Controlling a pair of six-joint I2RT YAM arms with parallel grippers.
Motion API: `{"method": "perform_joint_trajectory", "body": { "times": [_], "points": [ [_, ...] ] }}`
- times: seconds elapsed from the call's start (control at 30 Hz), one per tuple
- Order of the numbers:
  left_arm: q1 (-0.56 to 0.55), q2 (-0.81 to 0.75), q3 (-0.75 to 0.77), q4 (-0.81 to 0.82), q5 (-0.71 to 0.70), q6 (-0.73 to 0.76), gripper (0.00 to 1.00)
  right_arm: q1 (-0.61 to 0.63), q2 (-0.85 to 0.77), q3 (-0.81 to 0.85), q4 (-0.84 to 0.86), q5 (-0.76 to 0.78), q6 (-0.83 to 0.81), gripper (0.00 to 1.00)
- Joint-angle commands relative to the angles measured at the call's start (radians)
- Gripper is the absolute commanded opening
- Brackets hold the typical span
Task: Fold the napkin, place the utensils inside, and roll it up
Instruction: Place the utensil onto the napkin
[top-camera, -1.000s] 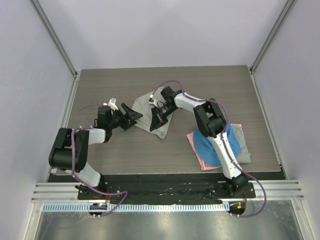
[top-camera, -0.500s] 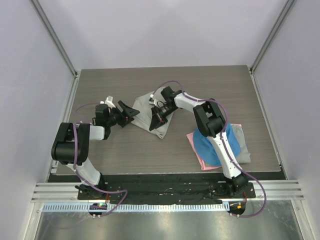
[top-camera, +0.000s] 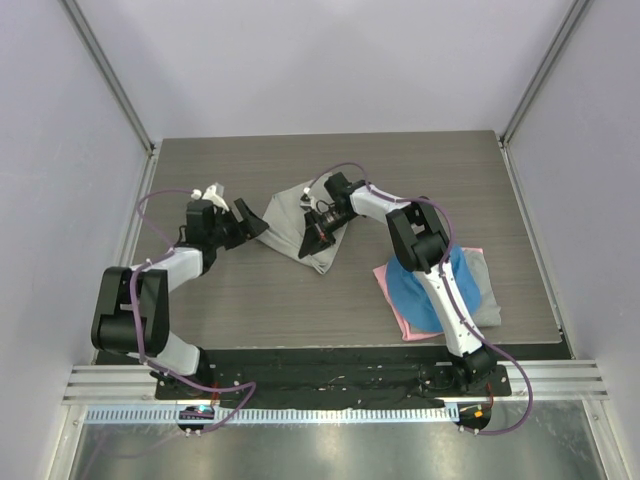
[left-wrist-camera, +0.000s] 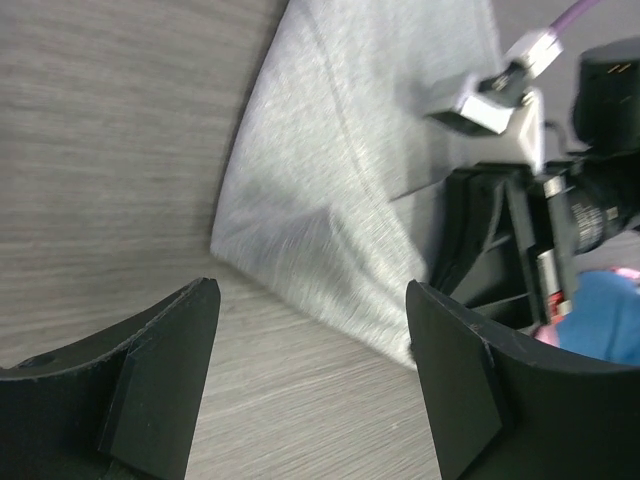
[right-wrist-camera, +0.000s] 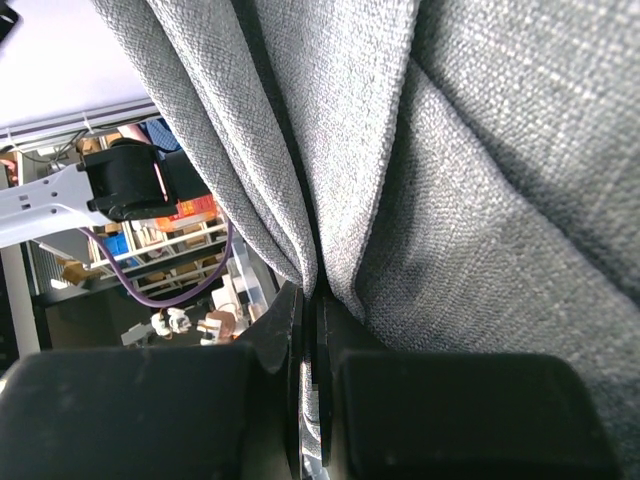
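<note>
At mid-table the napkin (top-camera: 290, 228) lies bunched, one fold pinched in my right gripper (top-camera: 318, 232) — jaws clamped on the cloth. Left gripper (top-camera: 254, 218) hovers just beside its left edge, jaws wide, holding nothing. Step, I judge: folding. Next — left must catch a free corner. No spoon visible.

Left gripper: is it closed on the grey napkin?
No, in the left wrist view the left gripper has its fingers wide apart, and the napkin near their tips is not pinched by them.
</note>
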Motion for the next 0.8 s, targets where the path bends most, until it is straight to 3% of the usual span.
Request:
{"method": "perform_joint_trajectory", "body": {
  "times": [0.0,0.4,0.57,0.77],
  "points": [
    [-0.022,0.0,0.037,-0.089,-0.085,0.1,0.8,-0.015,0.054,0.027,0.046,0.099,0.013,0.01],
    [-0.024,0.083,0.041,0.064,-0.08,0.077,0.79,-0.016,0.068,0.029,0.051,0.099,0.021,0.01],
    [-0.022,0.093,0.008,0.208,-0.048,0.001,0.78,-0.015,0.071,0.027,0.053,0.099,0.023,0.01],
    [-0.021,0.115,0.004,0.256,-0.047,-0.044,0.78,-0.015,0.067,0.026,0.054,0.099,0.024,0.01]
  ]
}}
